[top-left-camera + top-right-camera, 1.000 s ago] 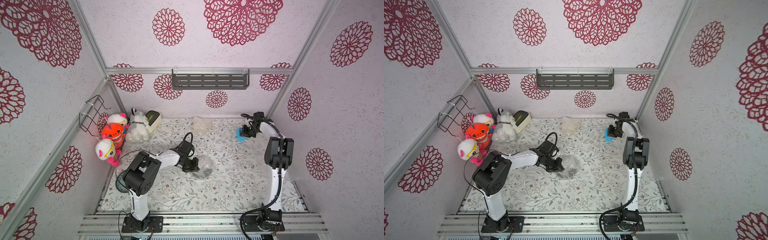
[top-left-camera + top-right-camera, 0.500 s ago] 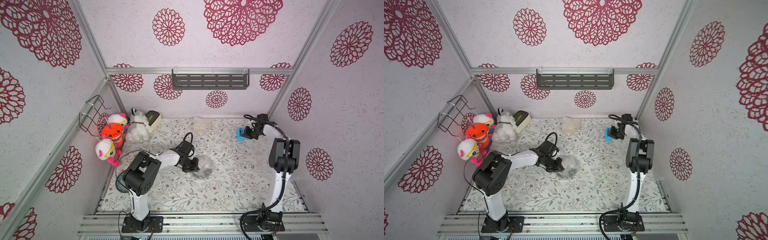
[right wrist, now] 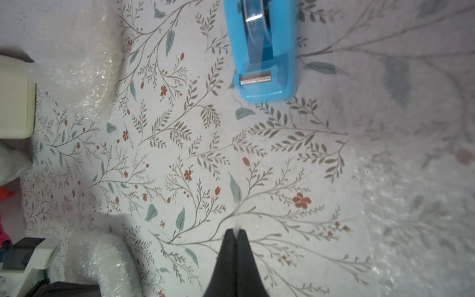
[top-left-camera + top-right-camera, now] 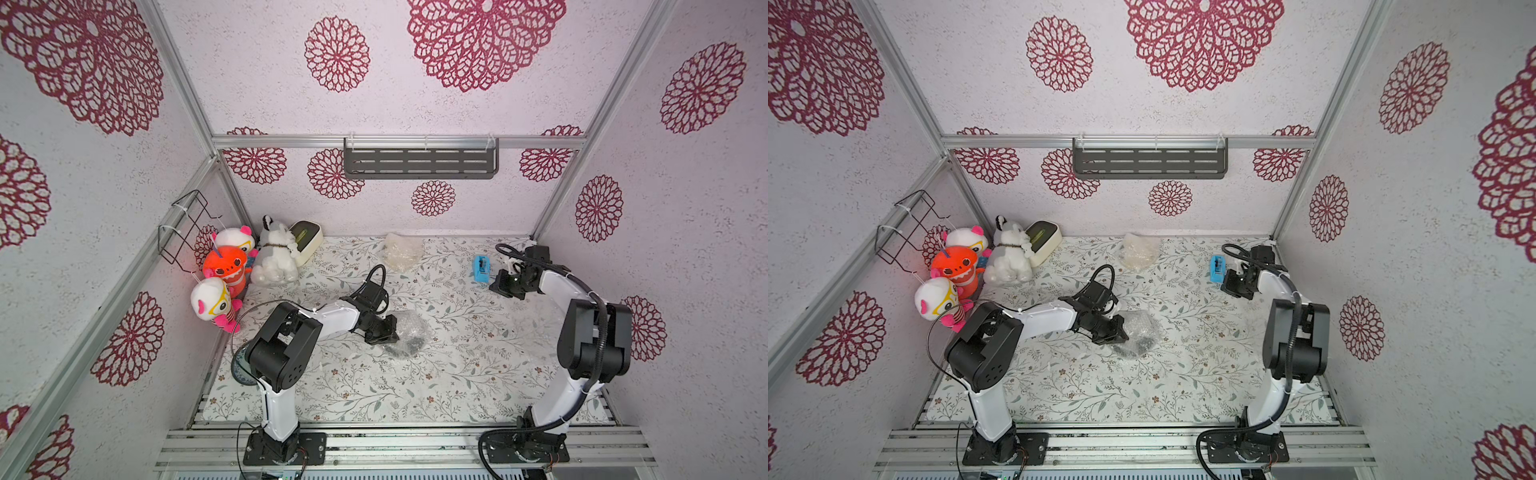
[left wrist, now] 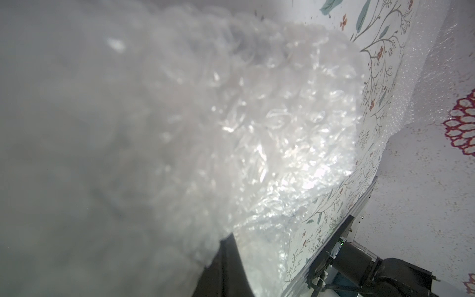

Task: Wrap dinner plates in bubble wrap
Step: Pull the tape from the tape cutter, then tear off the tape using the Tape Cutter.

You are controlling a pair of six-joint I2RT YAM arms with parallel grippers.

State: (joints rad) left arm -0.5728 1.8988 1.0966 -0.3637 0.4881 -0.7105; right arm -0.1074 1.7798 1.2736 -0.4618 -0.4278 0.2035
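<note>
Our left gripper (image 4: 383, 333) is clamped onto the bubble wrap (image 4: 413, 328). In the left wrist view the crinkled plastic crowds right up to the lens and hides all but one dark finger (image 5: 226, 267). That bundle lies near the middle of the table (image 4: 415, 395), and the black plate (image 4: 409, 348) shows through it as a dark patch on the side toward the front edge.

Our right gripper (image 3: 235, 235) has its fingers pressed together, and we can make out nothing between them. It sits over bare floral cloth just beside the blue tape dispenser (image 4: 482, 268), toward the far right corner.

Further out, a second bundle (image 4: 401, 251) rests at the middle of the far edge. Its contents look pale, but we cannot make out any pattern. A loose sheet (image 5: 419, 77) lies flat toward the right edge.

The grey-teal plate (image 4: 239, 370) sits unwrapped at the left edge near the front corner, partly hidden by the left arm. In the far left corner the plush toys (image 4: 272, 255) crowd against the cream box (image 4: 307, 237).
</note>
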